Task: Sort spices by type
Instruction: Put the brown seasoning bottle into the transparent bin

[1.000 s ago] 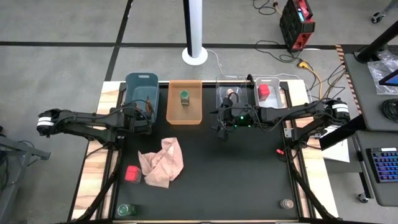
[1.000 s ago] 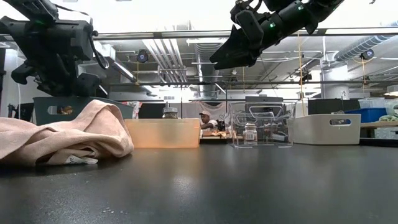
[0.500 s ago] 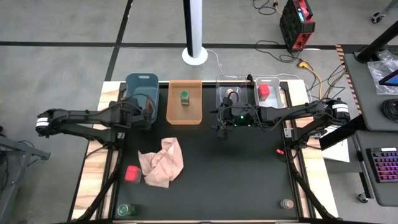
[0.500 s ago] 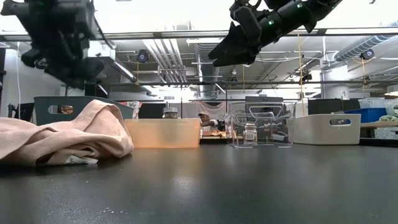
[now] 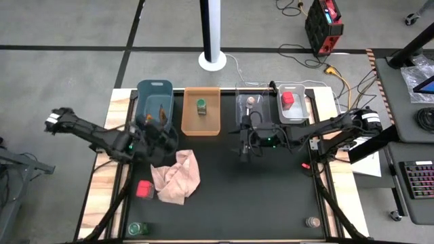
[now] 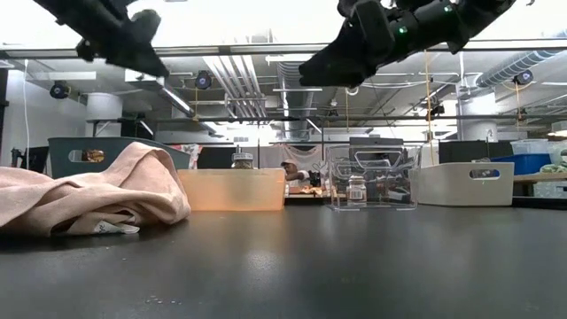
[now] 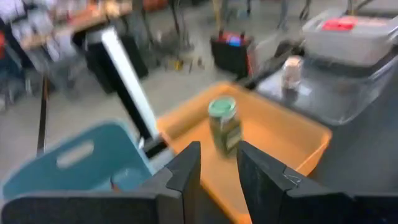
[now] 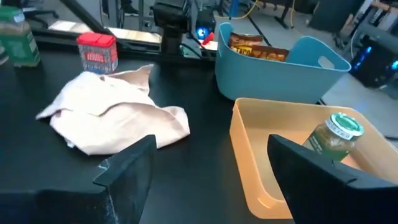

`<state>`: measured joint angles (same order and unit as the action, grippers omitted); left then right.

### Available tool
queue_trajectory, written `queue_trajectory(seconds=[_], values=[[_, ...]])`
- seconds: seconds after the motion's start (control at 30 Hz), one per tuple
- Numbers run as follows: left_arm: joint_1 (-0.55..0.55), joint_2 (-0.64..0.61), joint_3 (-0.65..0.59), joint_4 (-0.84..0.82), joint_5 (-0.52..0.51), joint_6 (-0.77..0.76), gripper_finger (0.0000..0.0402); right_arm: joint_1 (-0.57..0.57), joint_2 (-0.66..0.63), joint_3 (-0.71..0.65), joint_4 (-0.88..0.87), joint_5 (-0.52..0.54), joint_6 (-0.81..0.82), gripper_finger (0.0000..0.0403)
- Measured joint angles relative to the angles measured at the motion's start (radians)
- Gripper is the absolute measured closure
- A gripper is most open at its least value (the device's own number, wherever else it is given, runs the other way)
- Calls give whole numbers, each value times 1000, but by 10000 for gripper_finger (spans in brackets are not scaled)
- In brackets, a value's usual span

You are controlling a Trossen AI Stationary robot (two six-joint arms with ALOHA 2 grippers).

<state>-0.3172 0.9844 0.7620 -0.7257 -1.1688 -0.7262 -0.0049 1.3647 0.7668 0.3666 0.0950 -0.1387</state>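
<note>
1. The left gripper (image 5: 165, 137) hangs by the pink cloth (image 5: 178, 175), its fingers nearly together and holding nothing.
2. The right gripper (image 5: 245, 145), wide open and empty, hangs farther from the cloth.
3. A red box (image 5: 144, 189) sits touching the cloth, maybe next to be picked.
4. A green-capped jar (image 5: 201, 106) stands in the orange bin (image 5: 201, 127) past the cloth, sorted.

High cam stares straight down at the table, low cam sits at tabletop level, and both wrist cams catch the orange bin (image 7: 292, 134) up close.

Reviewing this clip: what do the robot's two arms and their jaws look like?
Both arms are dark, slim and jointed, each with a white band near the outer end. The right arm shows small green lights near its wrist. The left gripper and right gripper each end in two flat black jaws.
</note>
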Motion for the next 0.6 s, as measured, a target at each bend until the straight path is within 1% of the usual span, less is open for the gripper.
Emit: queue_trajectory(seconds=[0.1,0.17,0.27,0.4,0.6], values=[[-86,14,2,7,-126,4,312,1,0,1,7,7,-1,113],[-118,24,13,8,-132,-1,312,1,0,6,6,9,42,118],[-135,37,40,11,-32,-7,312,0,0,9,7,10,118,123],[-134,67,89,9,173,-8,312,1,0,9,6,9,194,129],[-134,134,201,8,448,-9,312,1,0,9,6,9,217,121]])
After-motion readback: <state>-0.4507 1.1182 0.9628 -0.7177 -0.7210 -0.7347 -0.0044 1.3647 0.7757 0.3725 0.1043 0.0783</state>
